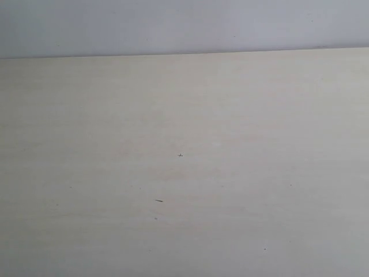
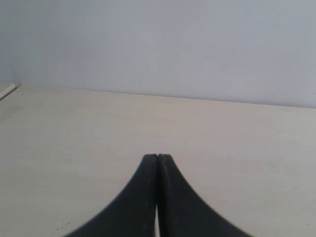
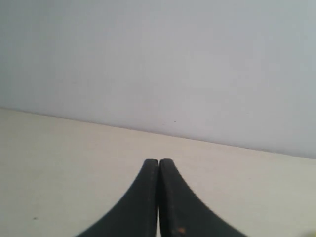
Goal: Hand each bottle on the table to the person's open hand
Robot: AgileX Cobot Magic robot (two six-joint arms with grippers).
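Stretching across nearly the whole exterior view, the table (image 1: 184, 127) is a flat, pale beige surface. It ends at a straight far edge, where a light grey wall (image 1: 184, 26) begins. Near the middle of the table sits a tiny dark cross-shaped mark (image 1: 180, 154), and a little nearer the camera lies a short dark dash (image 1: 158, 201). Both are too small to say whether they are scratches or crumbs. A few fainter specks (image 1: 264, 249) lie scattered toward the near right side.

In the left wrist view, the left gripper (image 2: 157, 158) has its two black, curved fingers (image 2: 140, 197) pressed together at the tips with nothing between them. Beyond the tips, the table runs on to the grey wall.

In the right wrist view, the right gripper (image 3: 158, 162) is drawn together in the same way, tip against tip and holding nothing, with the table stretching ahead to the wall. One of its fingers carries a small orange fleck (image 3: 180, 230).
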